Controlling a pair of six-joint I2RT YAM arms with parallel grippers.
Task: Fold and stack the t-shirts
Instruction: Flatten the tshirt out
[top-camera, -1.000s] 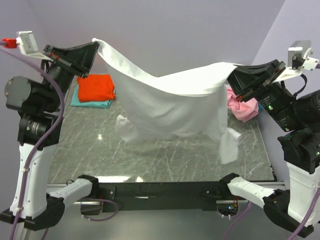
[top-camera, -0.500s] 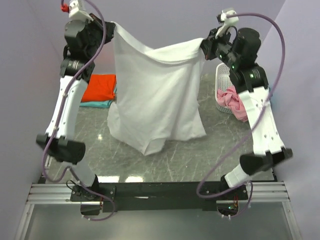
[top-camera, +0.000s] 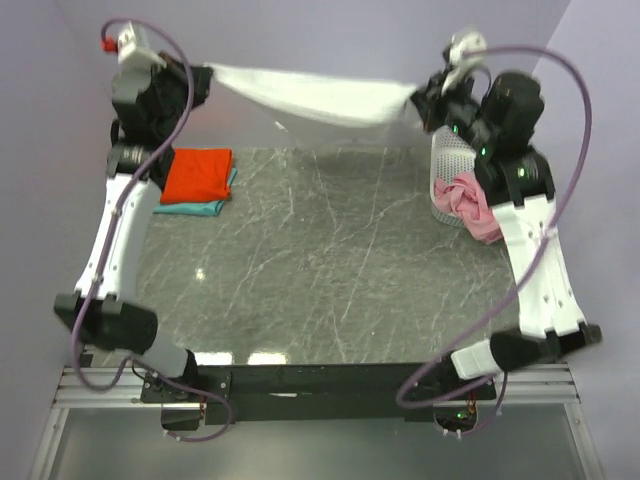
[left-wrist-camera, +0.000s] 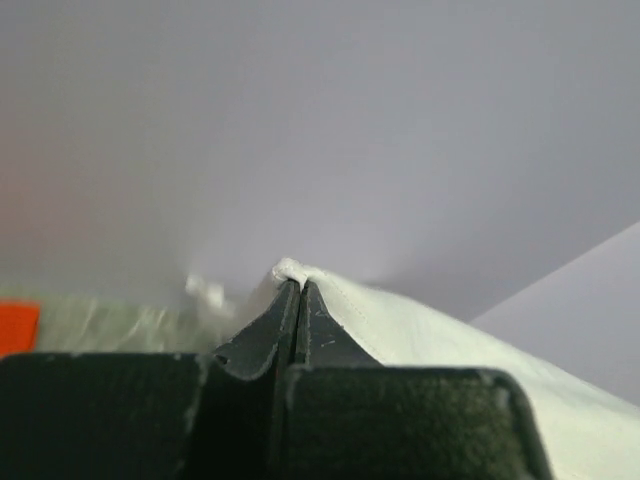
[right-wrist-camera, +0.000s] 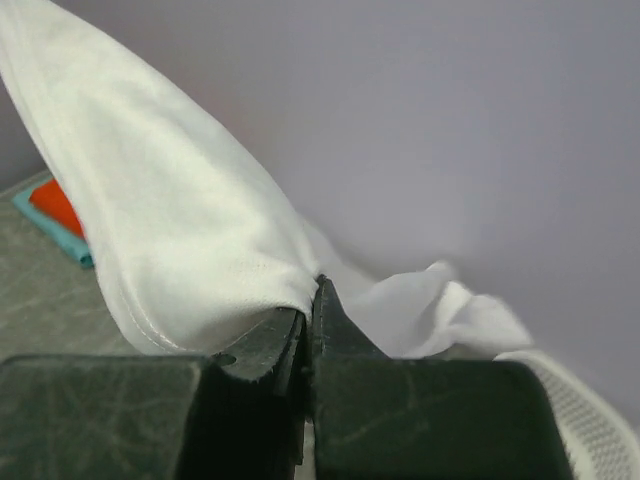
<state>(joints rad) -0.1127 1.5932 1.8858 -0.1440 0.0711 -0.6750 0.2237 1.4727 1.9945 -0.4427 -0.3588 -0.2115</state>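
The large white t-shirt (top-camera: 315, 95) is stretched in the air between both grippers, beyond the table's far edge. My left gripper (top-camera: 203, 70) is shut on its left end, which shows pinched at the fingertips in the left wrist view (left-wrist-camera: 297, 283). My right gripper (top-camera: 420, 95) is shut on its right end, bunched at the jaws in the right wrist view (right-wrist-camera: 312, 290). A folded orange-red t-shirt (top-camera: 197, 174) lies on a pale aqua one (top-camera: 188, 207) at the table's far left. A pink t-shirt (top-camera: 470, 203) hangs out of the basket.
The white perforated laundry basket (top-camera: 445, 165) stands at the table's far right, under my right arm. The grey marble table (top-camera: 330, 260) has a black rail along its near edge. Purple walls close in behind and at both sides.
Both arms have swung the white t-shirt away: it hung down over the table half a second ago and is now pulled into a flat band at the far edge.
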